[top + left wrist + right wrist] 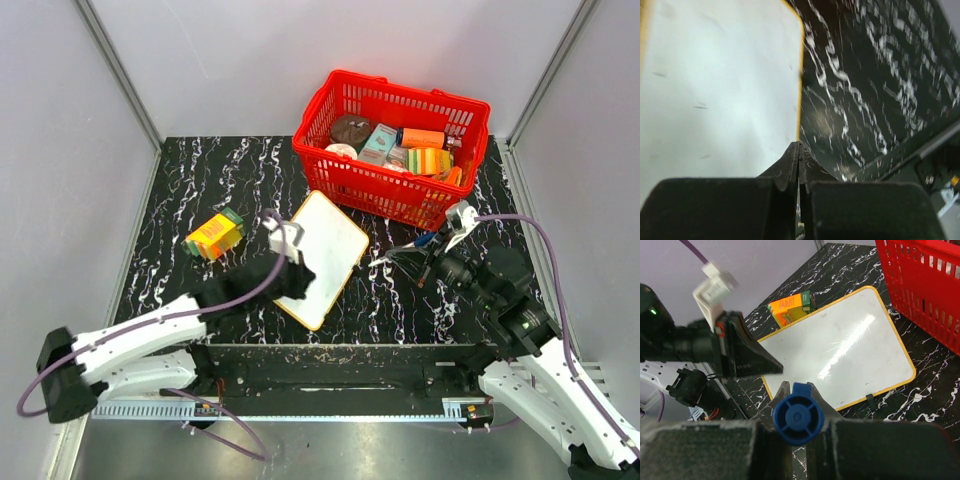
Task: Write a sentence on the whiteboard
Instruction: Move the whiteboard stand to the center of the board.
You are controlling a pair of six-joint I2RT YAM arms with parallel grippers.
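I move the left gripper [799,148], pinched shut, above the whiteboard [327,240] edge; the right gripper [798,387] clamps a marker [796,415] near it.

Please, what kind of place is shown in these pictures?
Probably a robot lab test cell: a left arm and a right arm are bolted at the edge of a marbled black table, plain panel walls enclose it, and a whiteboard and a red basket sit there as props.

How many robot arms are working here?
2. The left arm reaches in from lower left, left gripper shut above the whiteboard's edge. The right arm comes from lower right, right gripper holding a blue marker. None seems hidden.
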